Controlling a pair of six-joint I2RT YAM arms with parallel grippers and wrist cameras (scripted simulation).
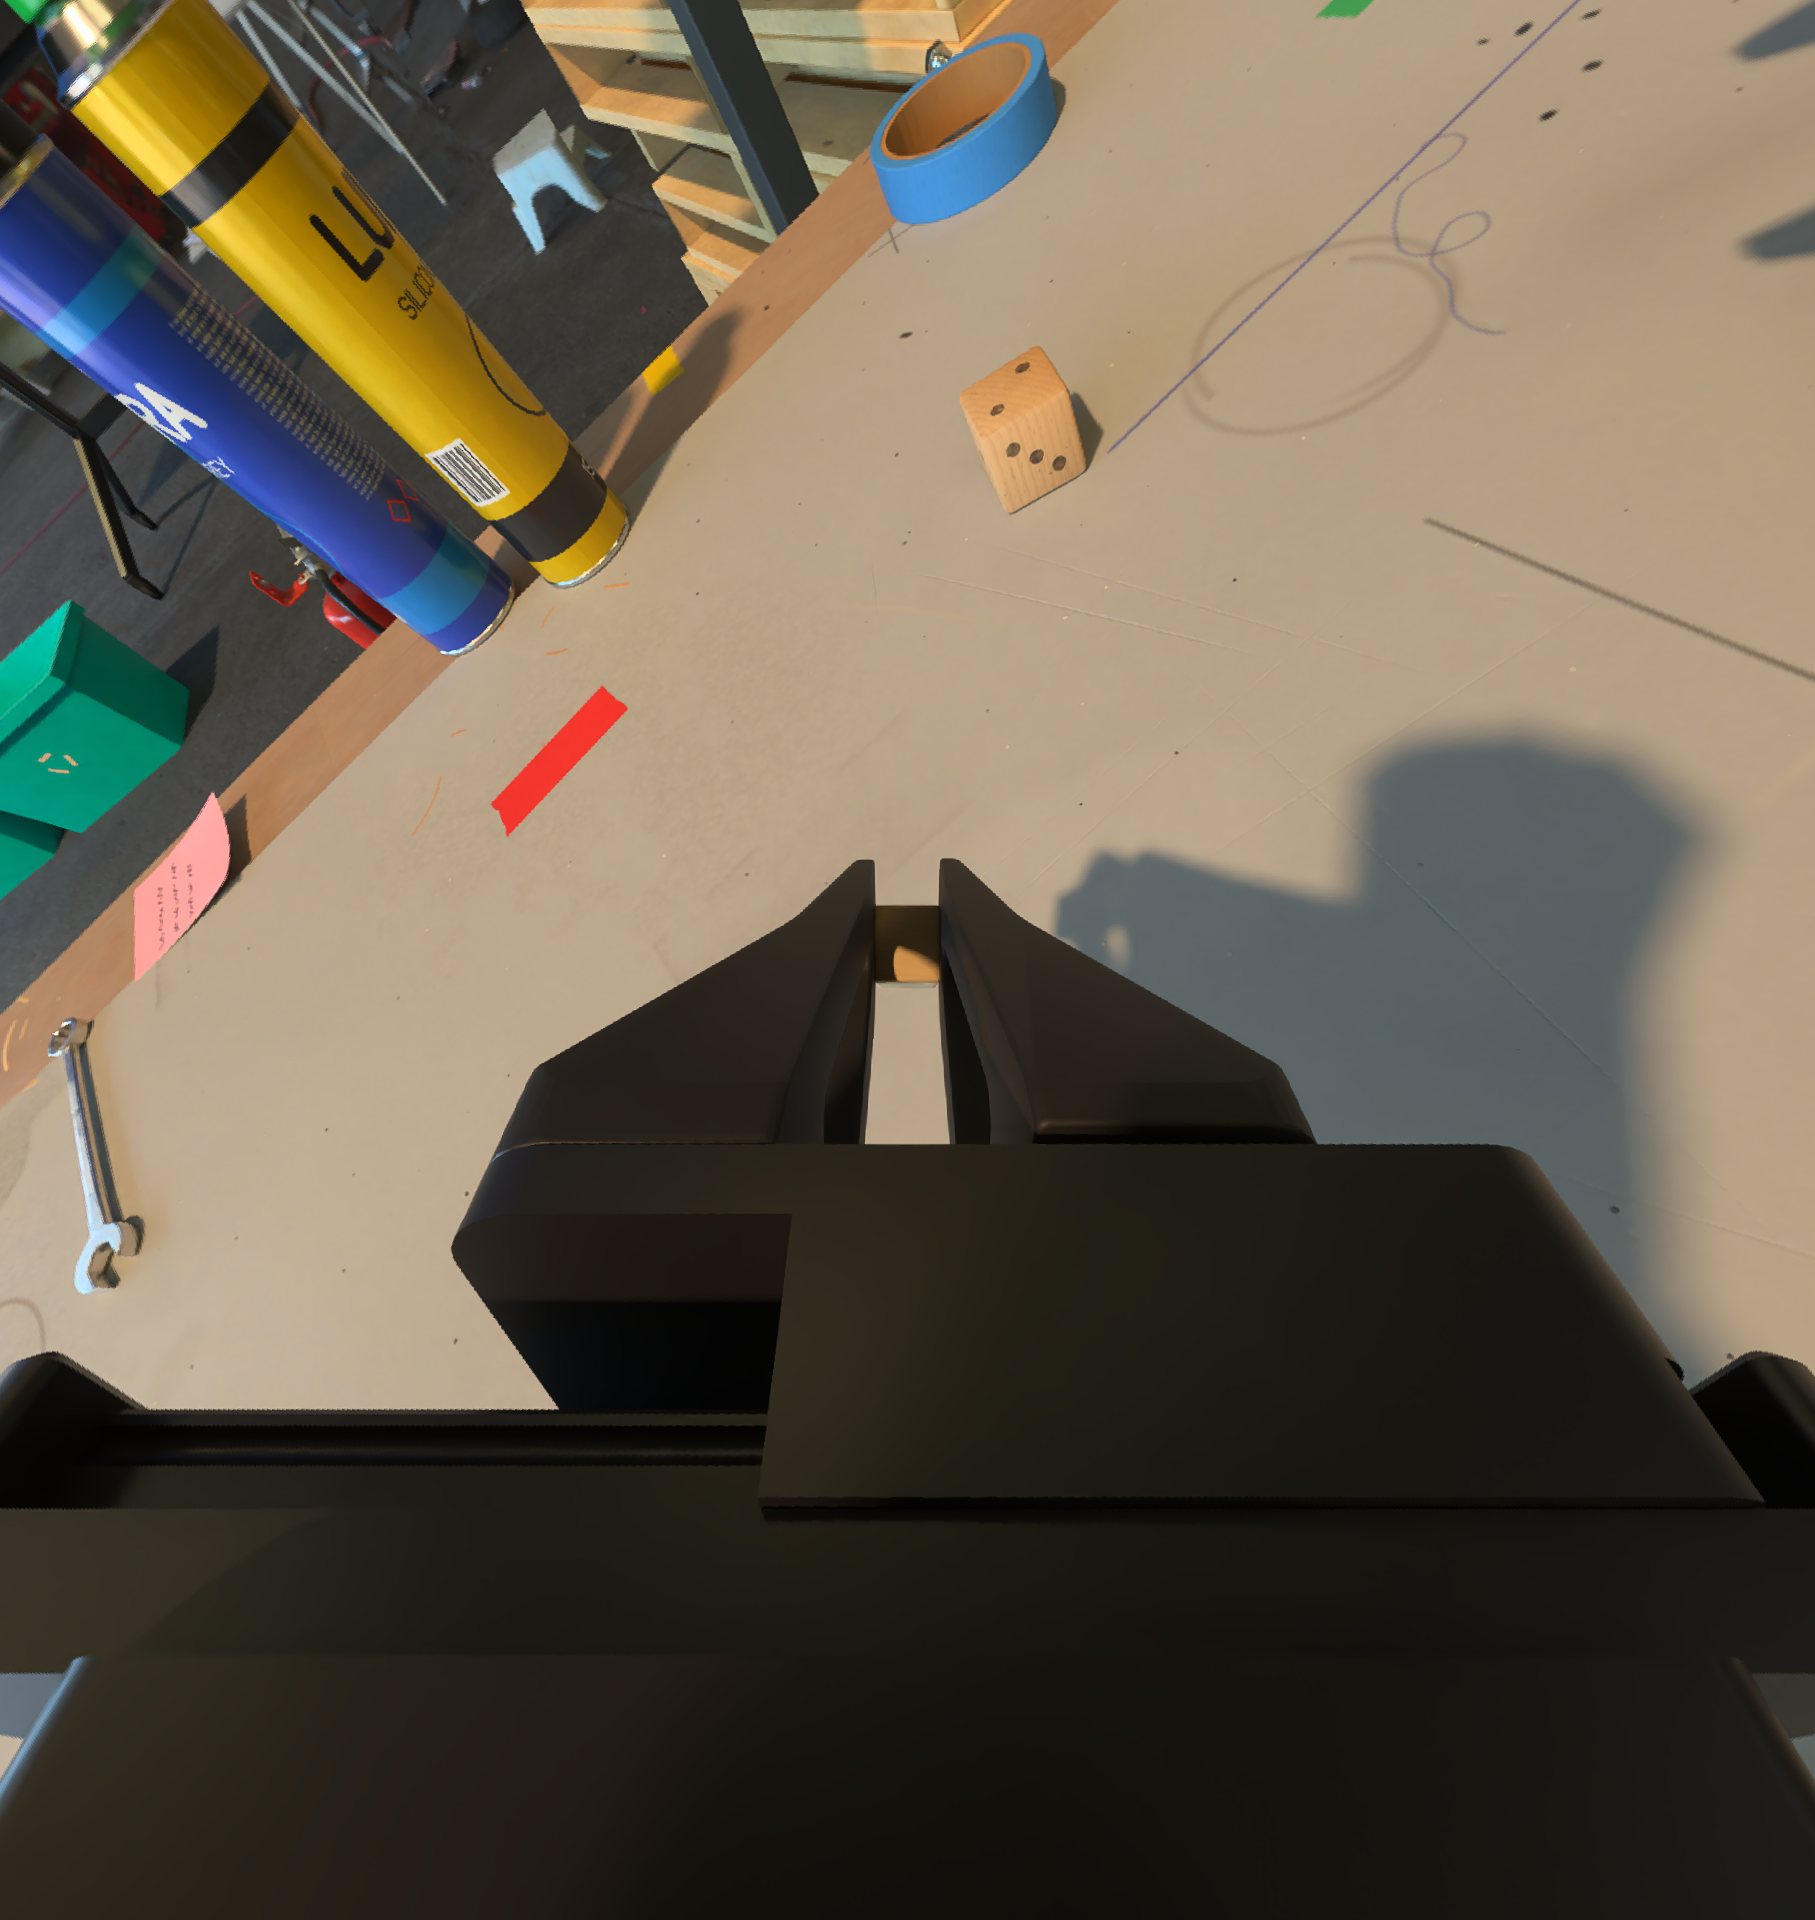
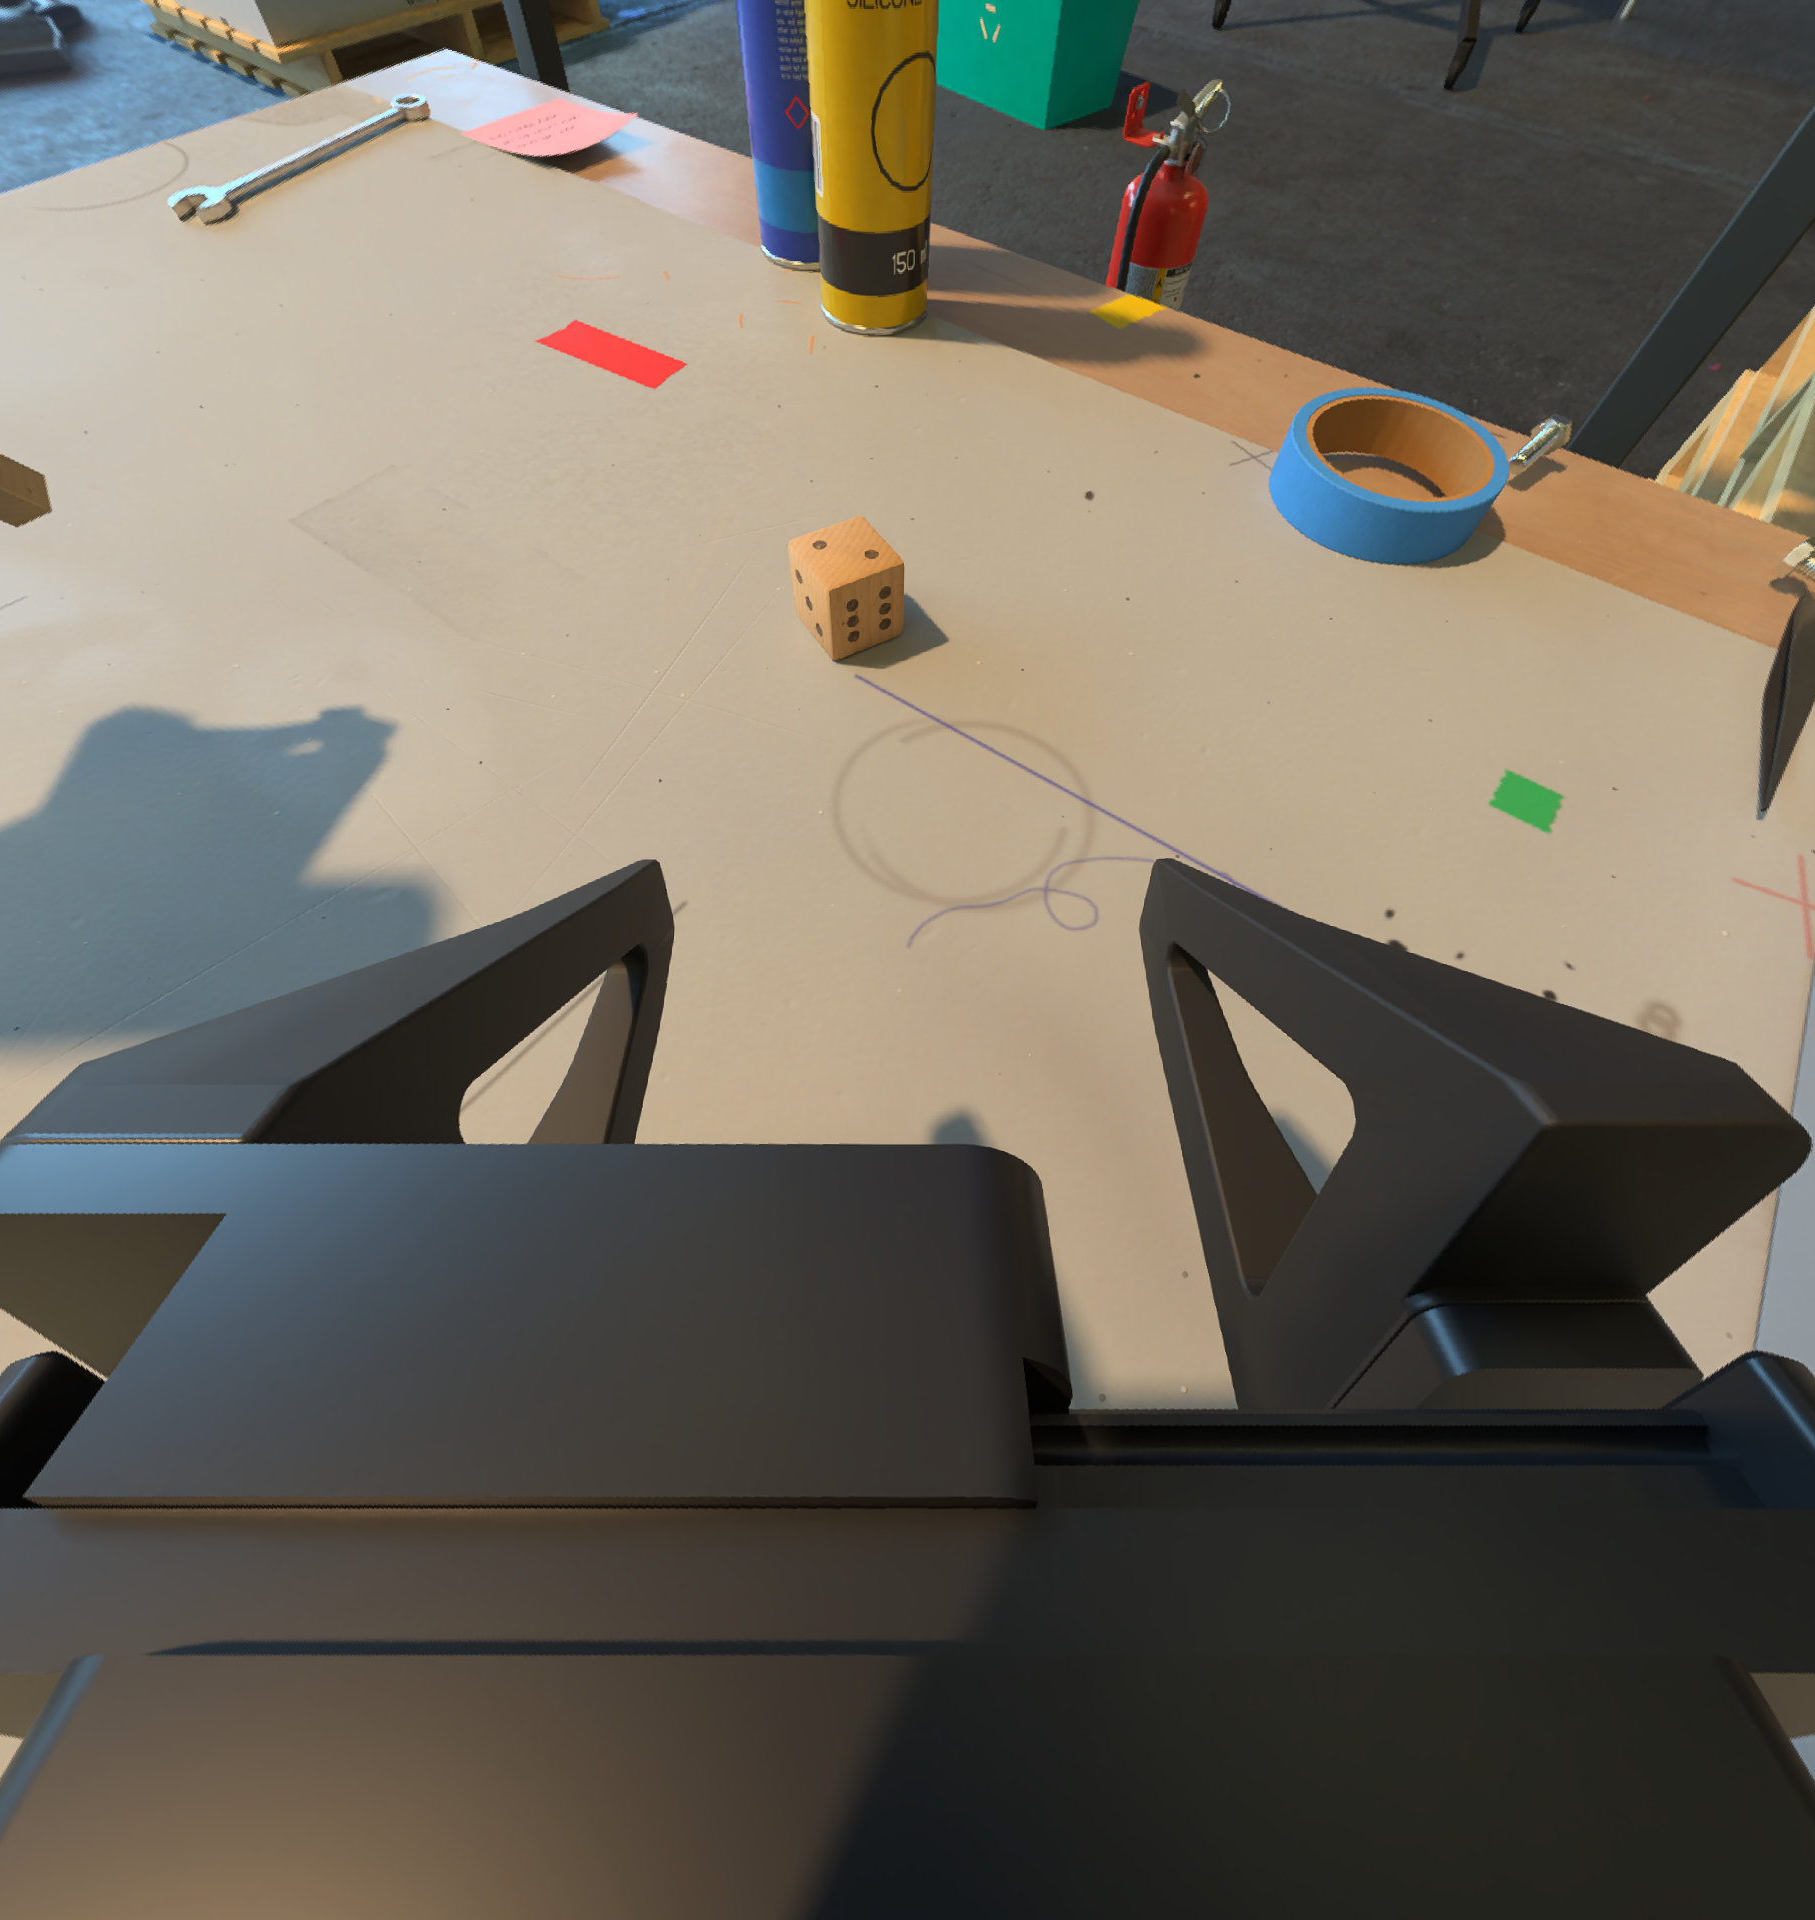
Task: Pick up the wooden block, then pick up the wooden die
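Observation:
My left gripper [image 1: 906, 883] is shut on the wooden block [image 1: 913, 951], which shows as a small tan piece between the black fingers, held above the table. The block also shows at the left edge of the right wrist view [image 2: 9, 486], held in the air by the left gripper. The wooden die [image 1: 1024, 431] sits on the table ahead and to the right of the left gripper. In the right wrist view the die [image 2: 847, 588] lies ahead of my right gripper [image 2: 903, 883], which is open and empty, well short of it.
A blue tape roll [image 2: 1389, 476], a yellow can [image 2: 874, 166] and a blue can [image 2: 778, 135] stand along the far table edge. A wrench [image 2: 295, 161], a pink note [image 2: 550, 129], and red [image 2: 612, 353] and green [image 2: 1526, 800] tape patches lie on the table.

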